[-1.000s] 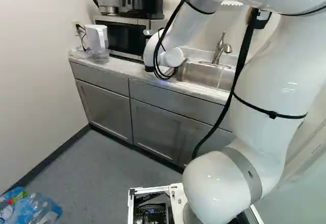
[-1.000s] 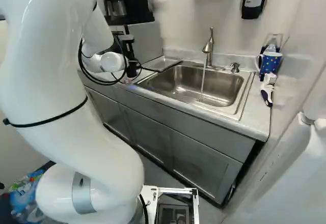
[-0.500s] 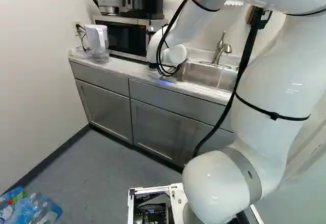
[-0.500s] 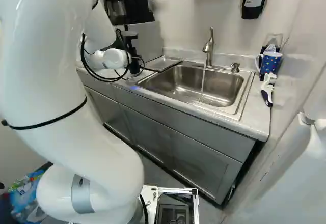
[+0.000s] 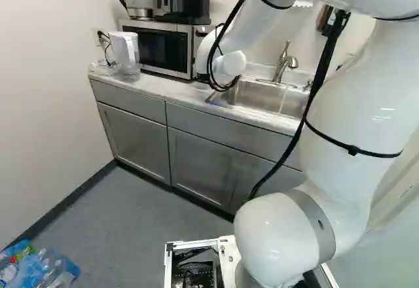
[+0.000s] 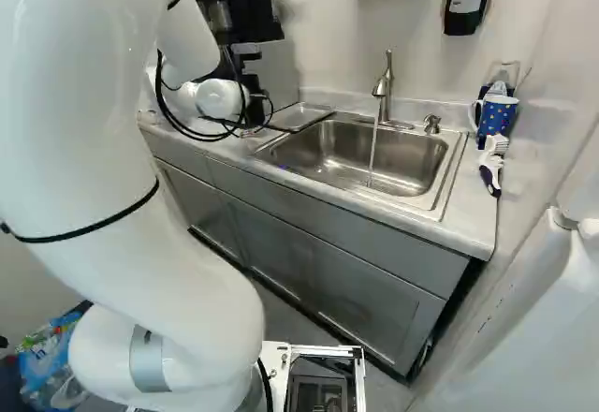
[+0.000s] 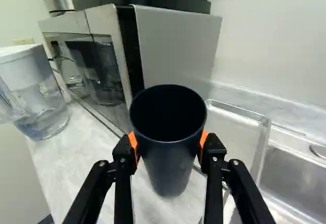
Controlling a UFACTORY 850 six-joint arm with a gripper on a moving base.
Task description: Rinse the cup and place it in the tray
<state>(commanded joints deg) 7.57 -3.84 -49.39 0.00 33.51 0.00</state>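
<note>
Navy cup (image 7: 170, 155) is clasped from both sides by the gripper (image 6: 255, 105).

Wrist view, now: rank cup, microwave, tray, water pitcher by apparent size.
1. Microwave: clearly largest
2. Cup: looks big partly because it's near the camera
Unranked below those: water pitcher and tray. They look alike; pitcher is cut off, tray partly hidden.
</note>
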